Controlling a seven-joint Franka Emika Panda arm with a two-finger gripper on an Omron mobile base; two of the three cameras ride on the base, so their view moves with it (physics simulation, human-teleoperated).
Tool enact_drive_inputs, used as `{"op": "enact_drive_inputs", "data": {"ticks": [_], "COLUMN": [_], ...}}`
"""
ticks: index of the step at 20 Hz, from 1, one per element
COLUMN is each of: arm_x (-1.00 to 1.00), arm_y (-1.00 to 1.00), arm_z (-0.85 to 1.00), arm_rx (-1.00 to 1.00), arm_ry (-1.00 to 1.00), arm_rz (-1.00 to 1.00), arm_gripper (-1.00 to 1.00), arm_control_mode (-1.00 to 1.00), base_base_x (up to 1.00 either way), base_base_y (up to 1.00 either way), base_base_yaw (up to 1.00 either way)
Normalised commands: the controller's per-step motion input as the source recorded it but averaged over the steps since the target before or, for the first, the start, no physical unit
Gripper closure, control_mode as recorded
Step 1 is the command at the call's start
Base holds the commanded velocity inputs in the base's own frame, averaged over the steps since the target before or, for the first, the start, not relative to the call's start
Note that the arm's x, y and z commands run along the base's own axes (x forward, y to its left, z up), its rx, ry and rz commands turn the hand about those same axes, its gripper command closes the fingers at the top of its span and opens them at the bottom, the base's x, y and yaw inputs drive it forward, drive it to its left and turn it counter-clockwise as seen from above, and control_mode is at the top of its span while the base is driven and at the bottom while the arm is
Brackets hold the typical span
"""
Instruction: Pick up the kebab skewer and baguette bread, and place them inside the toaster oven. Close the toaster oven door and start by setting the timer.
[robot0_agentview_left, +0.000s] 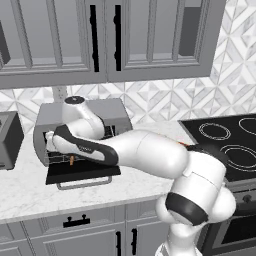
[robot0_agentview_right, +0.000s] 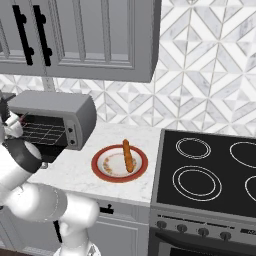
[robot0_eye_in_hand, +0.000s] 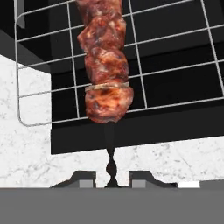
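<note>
Pinching the dark stick end of the kebab skewer (robot0_eye_in_hand: 105, 70), the gripper (robot0_eye_in_hand: 112, 177) has its two finger tips drawn in close on either side of the stick in the hand view, and the reddish meat chunks run away from them over the wire rack (robot0_eye_in_hand: 175, 65). Below the rack lies the lowered toaster oven door (robot0_agentview_left: 82, 172), a black panel resting flat on the white marble counter (robot0_agentview_left: 30, 190) with its grey bar handle toward the counter edge. Beyond it the toaster oven (robot0_agentview_right: 75, 117) stands open against the patterned wall. Well apart to the right, the baguette bread (robot0_agentview_right: 128, 155) lies on a red-rimmed plate (robot0_agentview_right: 100, 172), beside the black stove top (robot0_agentview_right: 210, 170).
</note>
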Motion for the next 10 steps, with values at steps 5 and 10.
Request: {"op": "enact_drive_inputs", "data": {"ticks": [5,10], "arm_x": [0.0,0.04], "arm_y": [0.52,0.41], "arm_z": [-0.03,-0.23], "arm_rx": [0.0,0.0], "arm_ry": [0.13,0.17], "arm_rz": [0.0,0.0], "arm_gripper": [1.0,1.0], "arm_control_mode": [-1.0,-1.0], "base_base_x": [0.0,0.0], "base_base_y": [0.0,0.0], "base_base_yaw": [0.0,0.0]}}
